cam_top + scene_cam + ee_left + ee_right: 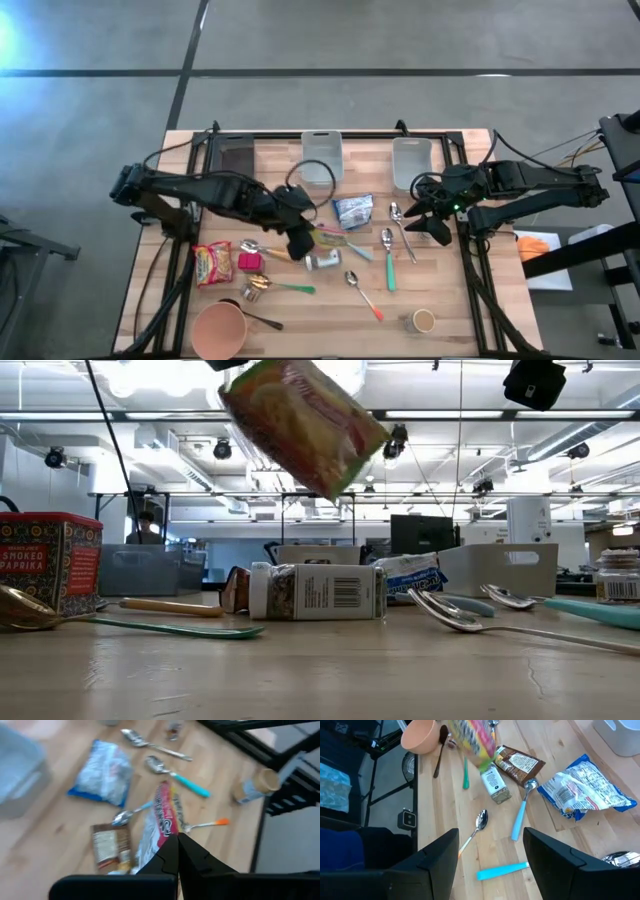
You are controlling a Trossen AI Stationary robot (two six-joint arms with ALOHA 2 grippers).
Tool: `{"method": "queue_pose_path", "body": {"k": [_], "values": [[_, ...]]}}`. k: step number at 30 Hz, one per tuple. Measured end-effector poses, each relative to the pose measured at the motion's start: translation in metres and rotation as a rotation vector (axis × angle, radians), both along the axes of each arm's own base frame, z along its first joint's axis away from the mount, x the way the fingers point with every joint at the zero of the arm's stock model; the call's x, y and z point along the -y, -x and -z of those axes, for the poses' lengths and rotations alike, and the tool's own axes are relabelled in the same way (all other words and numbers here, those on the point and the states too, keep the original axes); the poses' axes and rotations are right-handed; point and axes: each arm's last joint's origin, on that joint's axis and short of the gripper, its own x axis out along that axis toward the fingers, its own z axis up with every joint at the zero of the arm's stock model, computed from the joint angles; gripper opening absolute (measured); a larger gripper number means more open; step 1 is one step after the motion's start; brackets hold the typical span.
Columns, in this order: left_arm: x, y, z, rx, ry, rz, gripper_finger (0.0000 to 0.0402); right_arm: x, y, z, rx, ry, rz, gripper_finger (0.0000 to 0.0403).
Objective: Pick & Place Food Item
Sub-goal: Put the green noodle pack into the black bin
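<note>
the left gripper [176, 840] has its jaws clamped on one edge of a snack packet [300, 425], which hangs tilted in the air above the jar [318, 592] on the tabletop [450, 300]. it looks light, soft and crinkly, likely to swing, so a pinch on the sealed edge suits it. the right gripper [490, 855] waits over the spoons, jaws apart and empty

Yellow-and-red snack packet [302, 422]; blue-and-white bag [353, 211]; peach cup [219, 330].
</note>
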Motion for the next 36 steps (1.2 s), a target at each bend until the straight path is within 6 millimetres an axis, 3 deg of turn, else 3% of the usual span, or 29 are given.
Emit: {"method": "queue_pose_path", "body": {"k": [18,36], "values": [[-0.095,0.086,-0.031,-0.222,-0.144,-0.290,0.0000,0.002,-0.001,0.000,0.003,0.029,0.055,0.0219],[-0.183,0.137,-0.030,-0.433,-0.219,-0.412,0.0000,0.003,-0.002,0.000,0.001,0.023,0.128,0.0219]]}}
